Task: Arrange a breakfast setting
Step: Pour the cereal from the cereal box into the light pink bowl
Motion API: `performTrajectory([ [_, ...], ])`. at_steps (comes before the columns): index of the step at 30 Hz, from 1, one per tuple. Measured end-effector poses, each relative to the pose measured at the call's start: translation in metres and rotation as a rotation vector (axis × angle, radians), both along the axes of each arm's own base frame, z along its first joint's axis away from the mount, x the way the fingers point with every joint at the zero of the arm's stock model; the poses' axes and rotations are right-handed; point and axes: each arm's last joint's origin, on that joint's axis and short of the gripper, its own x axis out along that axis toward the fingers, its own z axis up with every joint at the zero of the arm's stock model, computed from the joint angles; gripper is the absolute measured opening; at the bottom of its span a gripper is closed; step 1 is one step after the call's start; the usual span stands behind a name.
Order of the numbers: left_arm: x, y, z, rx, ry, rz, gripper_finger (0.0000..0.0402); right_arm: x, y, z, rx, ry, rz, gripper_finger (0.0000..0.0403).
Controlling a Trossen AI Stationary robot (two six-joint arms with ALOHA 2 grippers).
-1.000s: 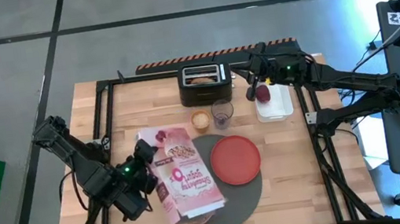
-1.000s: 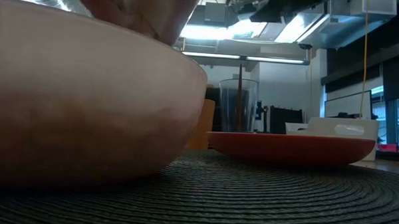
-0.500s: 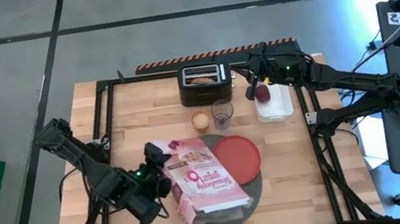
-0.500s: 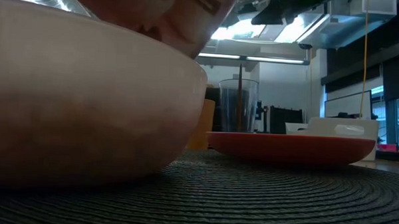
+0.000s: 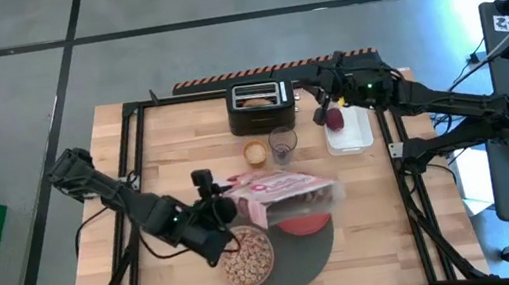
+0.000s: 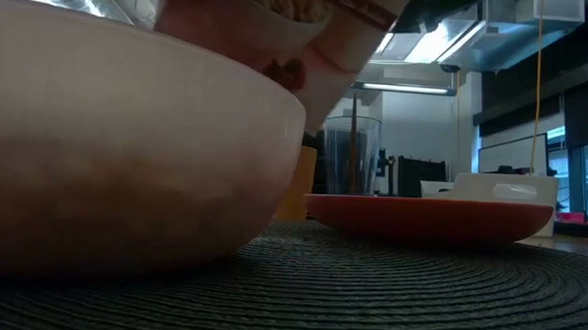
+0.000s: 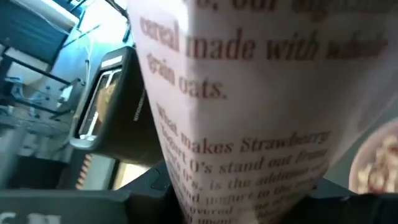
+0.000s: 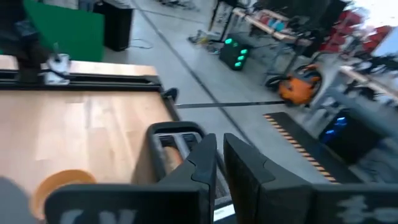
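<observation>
Box [image 7: 249, 124] text: "cereal made with whole grain oats"

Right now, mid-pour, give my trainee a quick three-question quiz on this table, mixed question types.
1. True or false: the bowl on the dark-grey mat already holds cereal.
2. What is the left gripper holding?
A. a spoon
B. the cereal box
C. the red plate
3. Fill in: the right gripper hangs at the back of the table, between the white tray and the black ______.

Key: 1 true; 2 B, the box is held tipped above the table; 3 toaster.
</observation>
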Motion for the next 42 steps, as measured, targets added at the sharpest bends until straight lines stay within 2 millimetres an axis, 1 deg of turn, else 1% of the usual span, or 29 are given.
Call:
performTrajectory([
  [3,0.005,0.005,-0.006,-0.046,-0.053,0.052,0.0149,-0.01,0.001,0.008,-0.055,-0.011,-0.08,0.0035],
  [7,0.013,0.013,-0.013,-0.102,-0.123,0.121,0.0149,-0.029,0.002,0.02,-0.164,-0.01,-0.258,0.0035],
  [10,0.019,0.02,-0.014,-0.155,-0.178,0.166,0.0149,-0.045,0.004,0.029,-0.219,-0.012,-0.397,0.0035],
  [13,0.028,0.029,-0.014,-0.222,-0.21,0.183,0.0149,-0.058,0.006,0.036,-0.255,-0.014,-0.484,0.0035],
  [15,0.034,0.037,-0.013,-0.269,-0.208,0.178,0.0149,-0.062,0.007,0.038,-0.274,-0.008,-0.494,0.0035],
  [20,0.049,0.058,-0.009,-0.389,-0.265,0.189,0.0149,-0.069,0.01,0.039,-0.292,0.013,-0.486,0.0035],
  [24,0.058,0.072,-0.004,-0.398,-0.319,0.184,0.0149,-0.068,0.01,0.034,-0.286,0.069,-0.471,0.0035],
  [27,0.065,0.082,0.004,-0.385,-0.377,0.165,0.0149,-0.069,0.01,0.031,-0.276,0.092,-0.447,0.0035],
  [30,0.069,0.094,0.018,-0.384,-0.441,0.175,0.0149,-0.071,0.011,0.032,-0.263,0.068,-0.449,0.0035],
  [32,0.069,0.101,0.028,-0.376,-0.483,0.203,0.0148,-0.076,0.012,0.036,-0.265,0.042,-0.472,0.0035],
  [36,0.058,0.113,0.046,-0.348,-0.551,0.259,0.0135,-0.087,0.015,0.041,-0.273,0.009,-0.549,0.0035],
  [39,0.046,0.124,0.063,-0.338,-0.614,0.271,0.012,-0.092,0.016,0.043,-0.275,-0.005,-0.562,0.0035],
  [42,0.036,0.137,0.08,-0.331,-0.679,0.271,0.0104,-0.094,0.017,0.044,-0.275,-0.01,-0.563,0.0035],
])
